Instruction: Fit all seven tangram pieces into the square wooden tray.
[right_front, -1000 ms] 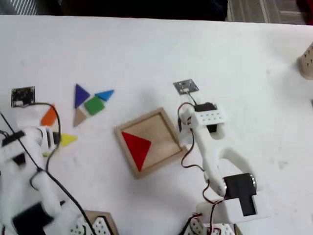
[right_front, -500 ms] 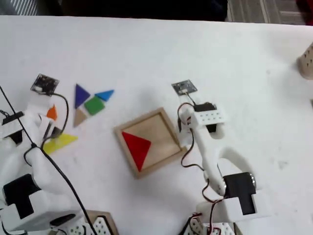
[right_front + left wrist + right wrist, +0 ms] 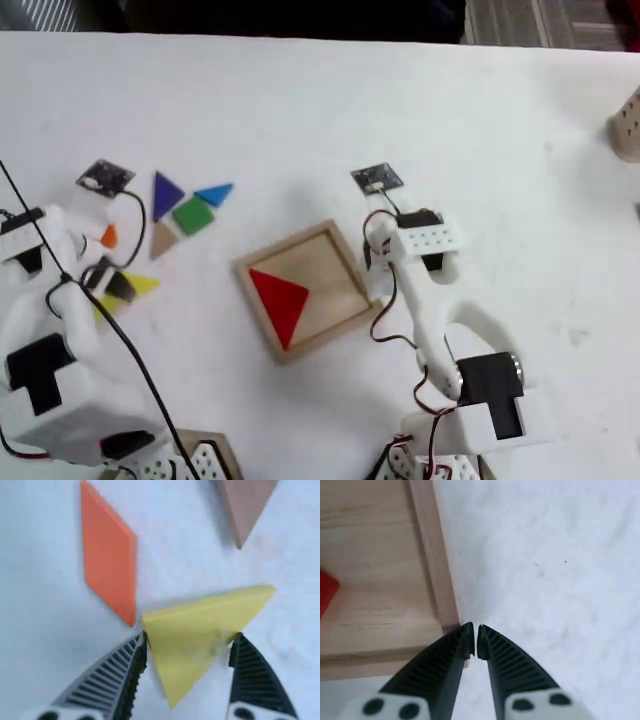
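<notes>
The square wooden tray [image 3: 342, 252] lies mid-table with a red triangle [image 3: 279, 303] inside. To its left are a purple triangle [image 3: 165, 193], a blue triangle [image 3: 214, 193], a green square [image 3: 192, 214], a tan triangle [image 3: 162, 238] and an orange parallelogram [image 3: 108, 236]. My left gripper [image 3: 187, 647] is shut on the yellow triangle [image 3: 200, 625], one finger at each edge, with the orange parallelogram [image 3: 110, 575] and tan triangle [image 3: 245, 505] just beyond. My right gripper [image 3: 474, 641] is shut and holds nothing, resting on the table at the outer corner of the tray [image 3: 432, 570].
A pale perforated object [image 3: 628, 125] stands at the far right edge. A wooden block [image 3: 205, 450] sits at the front between the arm bases. Black cables trail from the left arm [image 3: 60, 350] across the front left. White table stretches behind and right of the tray.
The left arm has swung round and its gripper has come onto the yellow triangle, which has stayed where it was. The right arm has not moved.
</notes>
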Robot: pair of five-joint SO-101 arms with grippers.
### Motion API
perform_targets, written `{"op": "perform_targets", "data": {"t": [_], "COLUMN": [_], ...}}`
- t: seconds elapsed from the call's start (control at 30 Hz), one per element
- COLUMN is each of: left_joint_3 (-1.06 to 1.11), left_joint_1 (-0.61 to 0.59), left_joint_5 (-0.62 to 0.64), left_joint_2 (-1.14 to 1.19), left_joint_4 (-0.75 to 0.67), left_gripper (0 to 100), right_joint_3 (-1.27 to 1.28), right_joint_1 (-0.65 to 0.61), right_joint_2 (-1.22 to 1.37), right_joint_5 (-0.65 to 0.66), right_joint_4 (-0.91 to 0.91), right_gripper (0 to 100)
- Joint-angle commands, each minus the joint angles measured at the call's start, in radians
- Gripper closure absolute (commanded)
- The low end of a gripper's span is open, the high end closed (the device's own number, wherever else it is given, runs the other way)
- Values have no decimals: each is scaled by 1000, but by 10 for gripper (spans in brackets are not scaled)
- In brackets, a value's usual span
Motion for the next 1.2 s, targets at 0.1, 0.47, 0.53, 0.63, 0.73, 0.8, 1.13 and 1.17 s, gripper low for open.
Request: {"op": "perform_targets", "data": {"t": [0.1, 0.47, 0.53, 0.63, 0.73, 0.8, 1.13, 1.17], "left_joint_3": [-48, -64, -97, -152, -175, -173, -187, -198], "left_joint_1": [-4, 1, -2, 1, 5, 25, 74, 79], "left_joint_5": [18, 26, 32, 14, -57, -54, -63, -63], "left_joint_2": [10, 84, 157, 260, 306, 308, 305, 305], "left_joint_4": [44, 11, -14, -17, -15, -14, 63, 78], "left_gripper": [732, 727, 719, 695, 695, 695, 971, 963], "right_joint_3": [-5, -3, -3, -3, -3, -3, -3, -3], "right_joint_1": [10, 10, 8, 8, 8, 8, 8, 8], "right_joint_2": [-10, -7, -5, -5, -5, -5, -13, -13], "right_joint_5": [12, 12, 12, 12, 12, 12, 12, 12], "right_joint_4": [-10, -10, -10, -10, -10, -10, -10, -10], "right_gripper": [978, 978, 978, 978, 978, 978, 978, 978]}}
